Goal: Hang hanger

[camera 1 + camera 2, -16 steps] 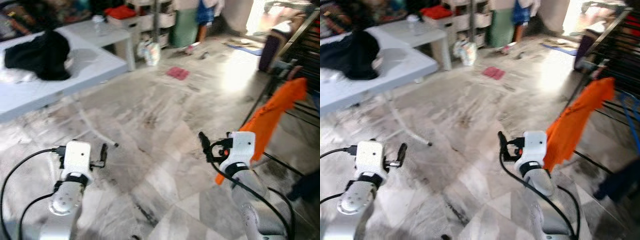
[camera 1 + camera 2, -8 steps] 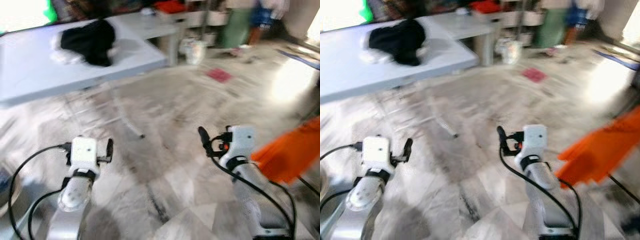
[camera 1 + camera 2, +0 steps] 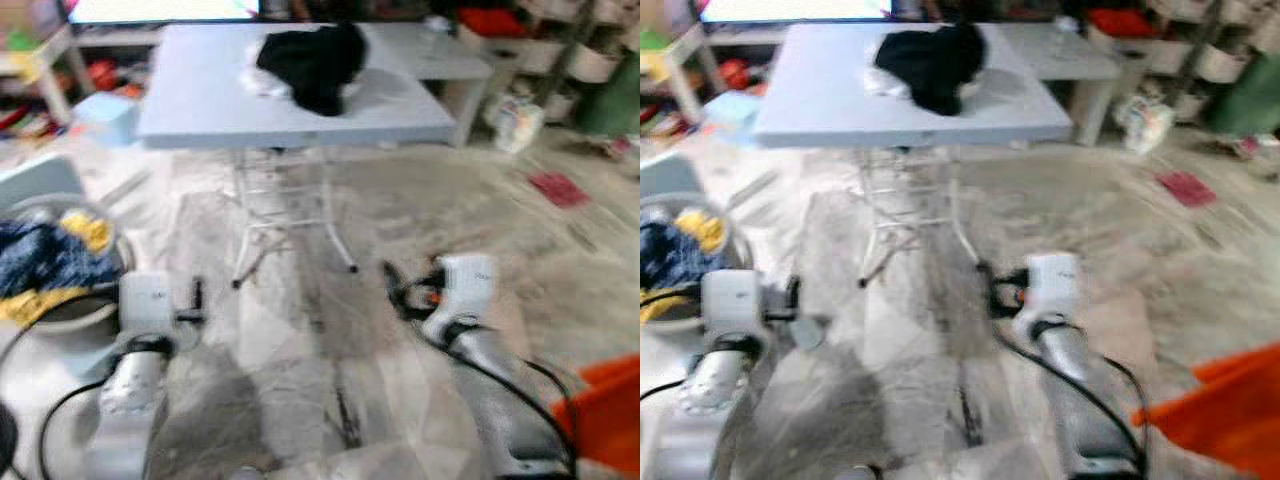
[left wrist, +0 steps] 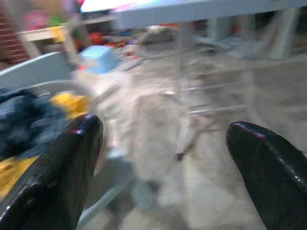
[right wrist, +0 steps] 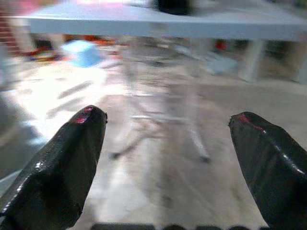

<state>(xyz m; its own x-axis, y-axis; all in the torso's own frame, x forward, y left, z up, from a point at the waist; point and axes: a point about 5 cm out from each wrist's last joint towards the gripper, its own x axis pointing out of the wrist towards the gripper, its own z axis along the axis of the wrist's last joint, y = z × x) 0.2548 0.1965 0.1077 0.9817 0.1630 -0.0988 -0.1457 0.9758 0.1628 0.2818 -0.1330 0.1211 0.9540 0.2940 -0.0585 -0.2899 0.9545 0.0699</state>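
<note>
1. Both grippers are held empty with their fingers spread wide apart: the left gripper [image 3: 197, 298] at the lower left of the left eye view, the right gripper [image 3: 395, 283] just right of centre. In the wrist views nothing is seen between the left fingertips [image 4: 76, 139] or the right fingertips [image 5: 79, 129].
2. No hanger can be made out in any picture, so the task's thing cannot be placed; it is judged that it has yet to be fetched or found.
3. An orange cloth [image 3: 605, 410] is seen at the lower right corner, close beside the right arm. It could be snagged by that arm if a turn is made too tightly.
4. A basin of blue and yellow laundry [image 3: 50, 262] sits at the left edge, near the left arm, and could be knocked or stepped on.
5. The thin legs [image 3: 245, 225] of the folding table [image 3: 200, 90] stand ahead at mid-frame; they could be struck if the approach is continued straight on.
6. A black garment [image 3: 315, 60] lies on the tabletop at the upper centre. The pictures are blurred, so any reach judged from them could be misplaced.
</note>
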